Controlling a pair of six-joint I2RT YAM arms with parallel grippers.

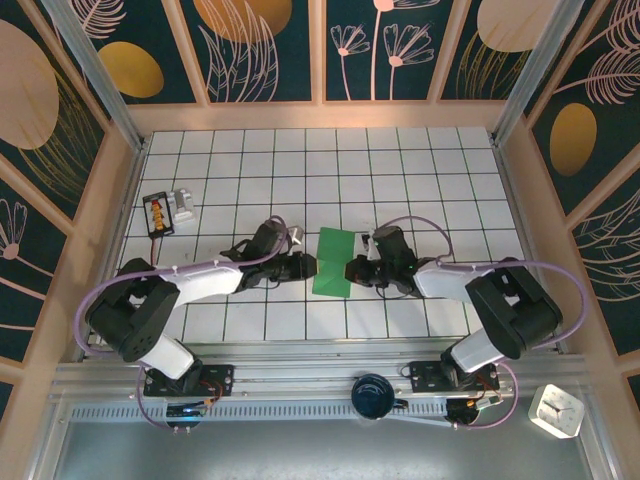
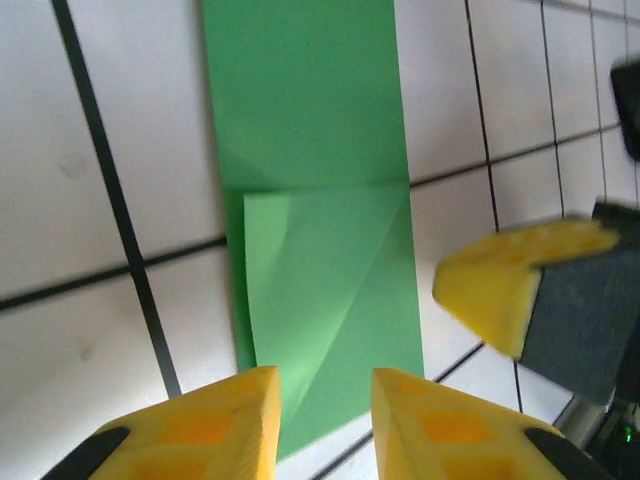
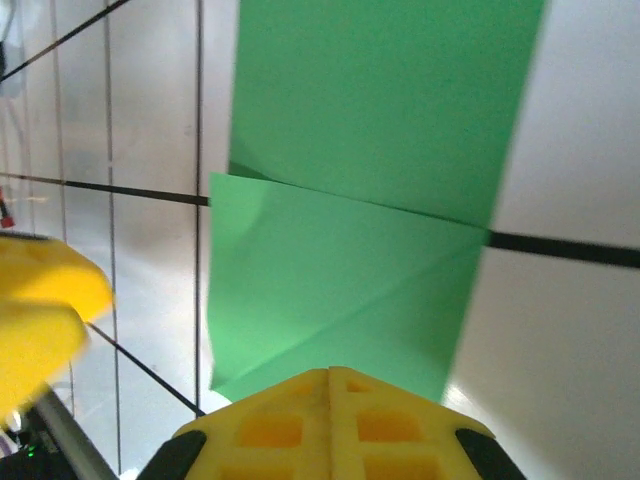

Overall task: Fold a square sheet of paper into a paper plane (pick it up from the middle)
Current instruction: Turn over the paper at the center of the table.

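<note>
Currently, the thin, matte green sheet of paper lies flat on the white worktop, a smooth surface ruled into square tiles by dark lines. Seen from above, the sheet lies directly between the two hands. It is folded to a narrow rectangle with straight, sharp edges. In the left wrist view, the half farther from the hand is a deeper green. The nearer half is a paler layer, crossed by one straight diagonal crease that bounds a triangular flap.

The left hand sits at the sheet's near end. Its two blocky yellow fingertips, moulded with square recesses, stand narrowly apart. The paper's edge shows in the gap between them, but whether they touch it cannot be told.

The right hand has its yellow fingertips pressed together, with only a thin seam between them. The folded sheet spreads out just ahead of them, and contact with the paper cannot be told. In the left wrist view, this hand's wedge-shaped yellow pad on a dark grey body lies to the right of the left hand, off the sheet.
</note>
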